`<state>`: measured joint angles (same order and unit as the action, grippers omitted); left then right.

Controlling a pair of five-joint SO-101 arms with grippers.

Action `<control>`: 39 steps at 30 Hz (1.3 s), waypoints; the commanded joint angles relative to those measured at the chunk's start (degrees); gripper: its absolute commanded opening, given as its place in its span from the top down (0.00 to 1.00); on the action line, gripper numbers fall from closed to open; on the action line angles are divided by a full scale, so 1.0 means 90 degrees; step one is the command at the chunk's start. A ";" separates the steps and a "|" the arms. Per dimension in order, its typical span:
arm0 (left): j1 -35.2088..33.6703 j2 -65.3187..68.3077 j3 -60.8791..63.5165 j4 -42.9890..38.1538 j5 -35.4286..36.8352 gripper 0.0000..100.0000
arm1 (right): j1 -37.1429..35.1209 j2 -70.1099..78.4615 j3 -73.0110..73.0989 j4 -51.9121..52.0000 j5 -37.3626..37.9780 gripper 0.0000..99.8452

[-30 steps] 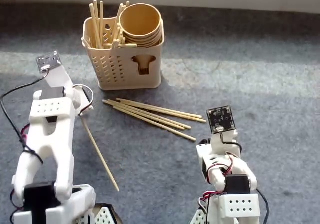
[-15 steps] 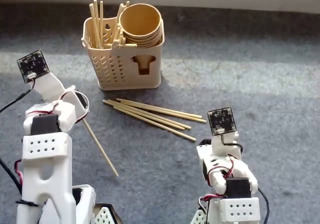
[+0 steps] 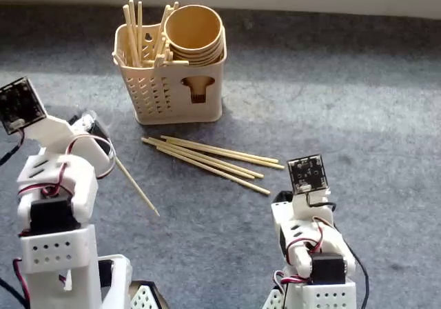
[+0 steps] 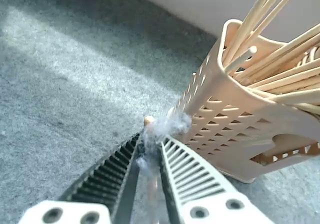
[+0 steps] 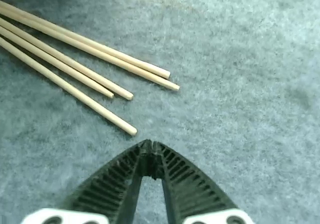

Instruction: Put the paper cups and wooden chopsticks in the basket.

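Left claw (image 4: 150, 141) pinched one thin wooden chopstick (image 3: 136, 187) near your cream slotted plastic basket (image 3: 162, 98); right claw (image 5: 150, 160) sat pressed together, empty. Tan paper cups (image 3: 195, 26) were in; you had loose chopsticks (image 3: 207, 158) left to load.

No text, label, number or sign can be read anywhere on the table (image 3: 358, 116). The basket (image 3: 169, 81) bears only punched holes and a handle cut-out, and the small circuit board (image 3: 306, 174) in front of the basket shows no legible marking.
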<state>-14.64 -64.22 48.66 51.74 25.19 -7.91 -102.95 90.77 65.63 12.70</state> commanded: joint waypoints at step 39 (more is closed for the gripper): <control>-0.0044 -0.1685 -0.1402 -0.2745 -0.0947 0.99 | 0.1265 0.0044 0.1324 -0.0103 -0.0029 0.98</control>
<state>-14.64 -79.78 38.46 29.05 17.54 -2.55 -102.51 95.78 65.63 12.70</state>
